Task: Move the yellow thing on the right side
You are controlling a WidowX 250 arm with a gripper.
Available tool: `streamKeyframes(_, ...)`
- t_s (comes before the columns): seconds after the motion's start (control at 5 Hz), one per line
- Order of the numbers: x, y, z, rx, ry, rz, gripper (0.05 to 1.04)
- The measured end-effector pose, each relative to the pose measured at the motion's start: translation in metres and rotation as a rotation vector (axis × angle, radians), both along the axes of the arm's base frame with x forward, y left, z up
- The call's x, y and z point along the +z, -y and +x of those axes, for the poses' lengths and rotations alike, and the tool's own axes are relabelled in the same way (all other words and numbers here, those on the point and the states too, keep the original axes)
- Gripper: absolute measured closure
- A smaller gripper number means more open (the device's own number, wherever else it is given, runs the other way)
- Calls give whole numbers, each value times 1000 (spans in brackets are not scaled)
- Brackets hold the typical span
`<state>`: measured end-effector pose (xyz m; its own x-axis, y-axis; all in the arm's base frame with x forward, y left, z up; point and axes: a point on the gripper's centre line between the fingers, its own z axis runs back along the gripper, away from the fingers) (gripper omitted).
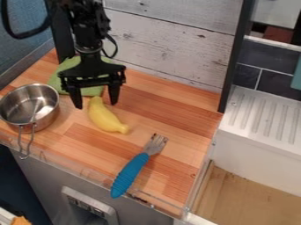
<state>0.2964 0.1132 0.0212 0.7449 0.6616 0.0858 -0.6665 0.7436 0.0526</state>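
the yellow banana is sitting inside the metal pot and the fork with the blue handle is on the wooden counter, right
Not inside: the camera view shows the yellow banana on the wooden counter, beside the metal pot. The blue-handled fork is on the counter, as you say.

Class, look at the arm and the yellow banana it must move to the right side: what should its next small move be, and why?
Probably a small lowering over the banana, shifting slightly towards its middle: the end effector is open, and its fingertips stand apart near the banana's upper end, with nothing held between them.
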Motion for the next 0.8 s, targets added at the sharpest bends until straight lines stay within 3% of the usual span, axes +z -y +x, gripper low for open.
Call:
streamKeyframes(0.2,-9,5,-3,-10,-21,-8,132)
streamKeyframes(0.4,-19,9,-6,-9,-52,-34,422)
streamKeyframes(0.6,-20,7,-7,1,-41,-14,526)
streamKeyframes(0.8,-20,7,-6,-12,-30,-16,526)
